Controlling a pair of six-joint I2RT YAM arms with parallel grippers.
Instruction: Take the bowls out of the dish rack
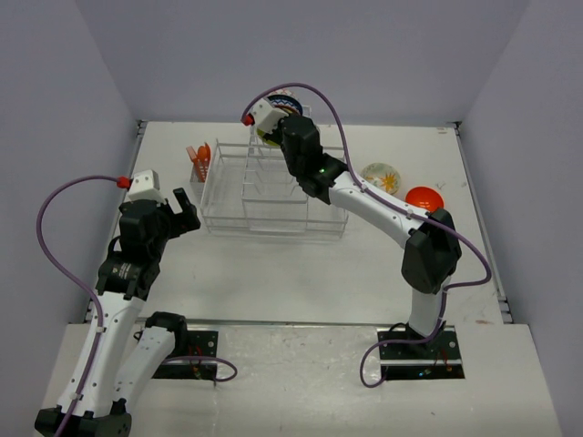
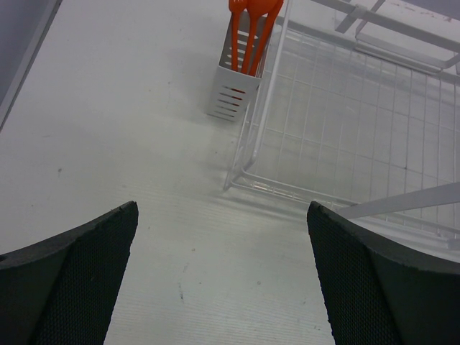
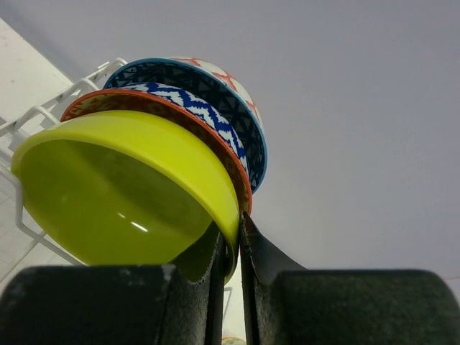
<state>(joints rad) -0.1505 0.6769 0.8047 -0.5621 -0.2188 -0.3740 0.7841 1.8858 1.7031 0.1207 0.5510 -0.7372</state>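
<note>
Right pincer (image 3: 231, 241): nearly closed on the rim of the yellow-green bowl (image 3: 122, 194).
Bowl: on edge in the dish rack (image 1: 246, 209), top centre overhead.
Left pincer (image 2: 221, 237): wide open, empty.
Risk: the thin rim pinch may slip; the blue-patterned bowl (image 3: 194, 108) behind could drag along.

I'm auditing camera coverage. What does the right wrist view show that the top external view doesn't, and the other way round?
Only the right wrist view: the right jaws pinched on the rim of the yellow-green bowl, with two patterned bowls stacked behind it. Only the top external view: the cream floral bowl and orange-red bowl on the table right of the dish rack, the utensil cup, and the left arm. Both: the rack's white wires and the bowls at its far end.
</note>
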